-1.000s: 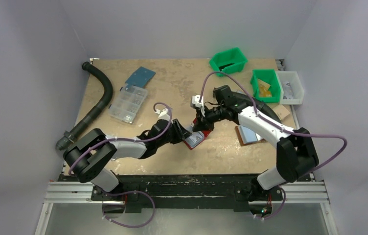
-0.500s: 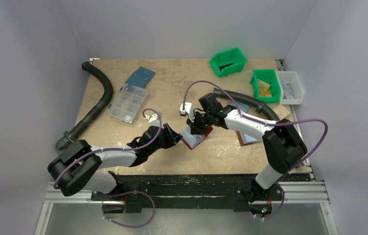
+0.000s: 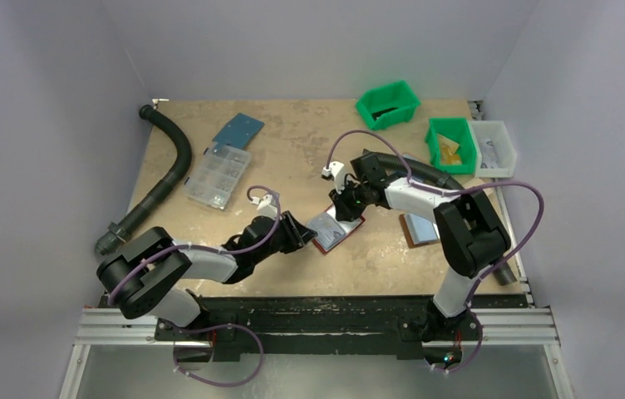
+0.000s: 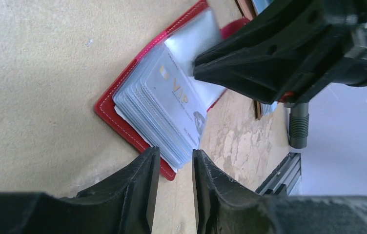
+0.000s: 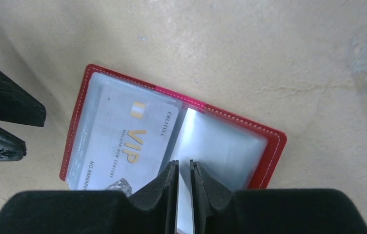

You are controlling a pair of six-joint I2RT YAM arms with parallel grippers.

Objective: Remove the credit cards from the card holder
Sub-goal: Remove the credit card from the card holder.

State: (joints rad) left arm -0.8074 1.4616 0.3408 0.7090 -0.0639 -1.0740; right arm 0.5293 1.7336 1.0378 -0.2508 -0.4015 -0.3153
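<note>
The card holder point(image 3: 332, 231) lies open on the table, with a red cover point(image 5: 271, 146) and shiny pale pockets. A pale blue-grey "VIP" credit card point(image 5: 123, 136) sits in the top pocket of the left stack, and shows in the left wrist view point(image 4: 172, 97). My right gripper point(image 5: 183, 163) stands over the spine, its fingers slightly open and empty just over the clear pocket of the right half. Its tips also show in the left wrist view point(image 4: 194, 71). My left gripper point(image 4: 174, 152) is slightly open and empty, its tips just short of the holder's near corner point(image 4: 169, 173).
Two green bins point(image 3: 387, 103) point(image 3: 450, 143) and a white bin point(image 3: 493, 148) stand at the back right. A brown folder point(image 3: 422, 228) lies right of the holder. A clear parts box point(image 3: 218, 175), a blue sheet point(image 3: 238, 130) and a black hose point(image 3: 172, 166) lie at the left.
My right arm has swung its forearm around while its gripper stayed over the holder. My left gripper shifted slightly left, still at the holder's left edge.
</note>
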